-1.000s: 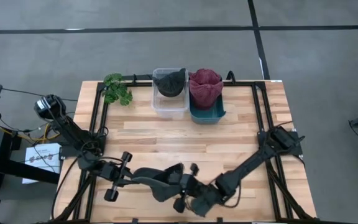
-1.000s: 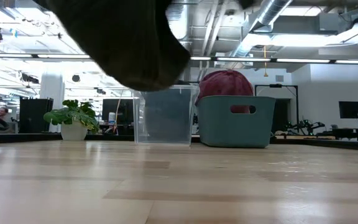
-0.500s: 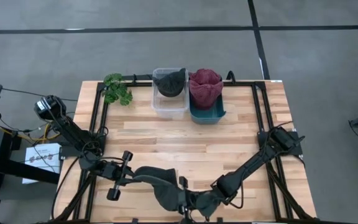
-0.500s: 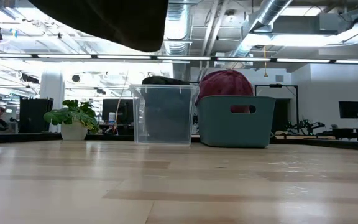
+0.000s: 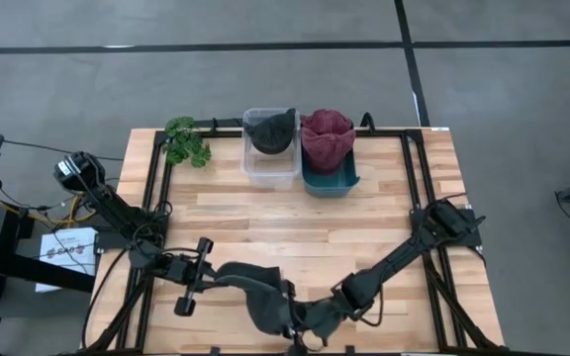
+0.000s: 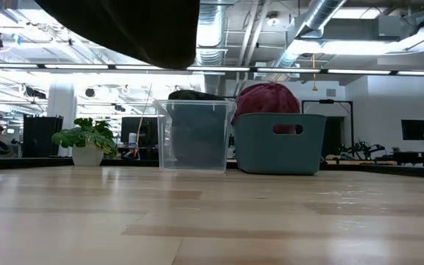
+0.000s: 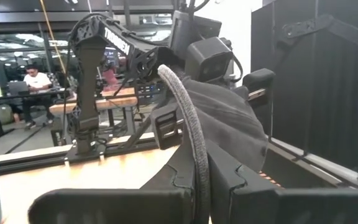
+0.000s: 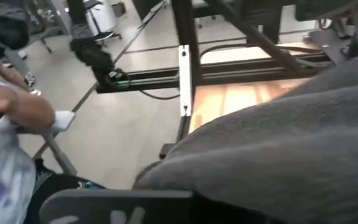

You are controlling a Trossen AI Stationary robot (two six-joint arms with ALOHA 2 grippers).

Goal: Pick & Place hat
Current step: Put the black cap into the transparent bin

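High view shows the dark grey hat (image 5: 260, 292) lifted over the table's (image 5: 265, 213) near edge, left gripper (image 5: 228, 280) and right gripper (image 5: 303, 324) both clenched on its brim; it looks soft, light, floppy, best pinched at the thick rim.

Bare table (image 5: 295, 222) lies open in front of the clear bin (image 5: 270, 163); the teal bin (image 5: 330, 178) touches its right side, the plant (image 5: 186, 141) stands left.

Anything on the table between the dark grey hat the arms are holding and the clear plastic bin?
Nothing: the high view shows only bare wooden table between the dark grey hat and the clear plastic bin.
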